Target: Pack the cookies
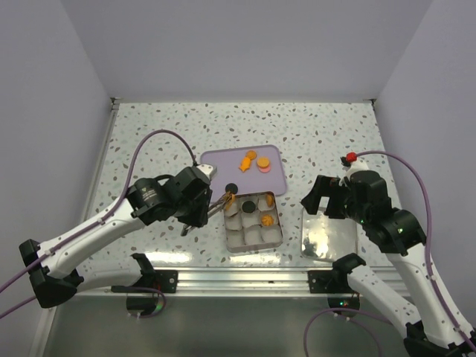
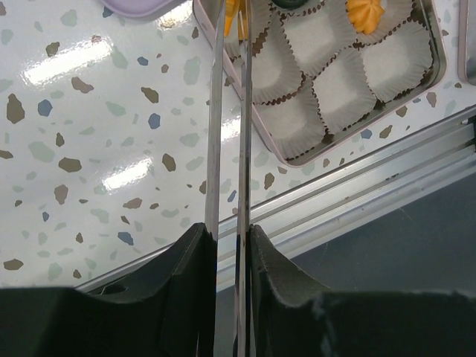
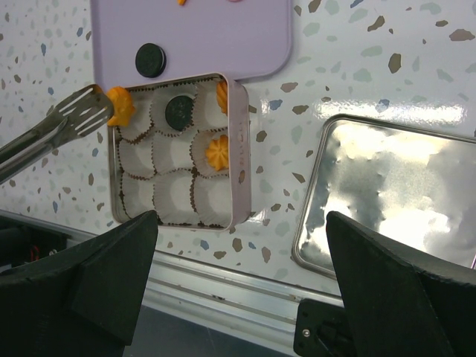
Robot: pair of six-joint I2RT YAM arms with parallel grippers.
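Observation:
My left gripper is shut on a pair of metal tongs. The tongs' tips pinch an orange cookie over the far-left corner cup of the open tin. The tin's white paper cups hold a black cookie and two orange cookies. More cookies lie on the lavender tray: three orange ones, a pinkish one and a black one. My right gripper is open and empty, over the table between the tin and the lid.
A shiny upturned tin lid lies right of the tin. The table's aluminium front rail runs just below both. Grey walls enclose the speckled table on three sides.

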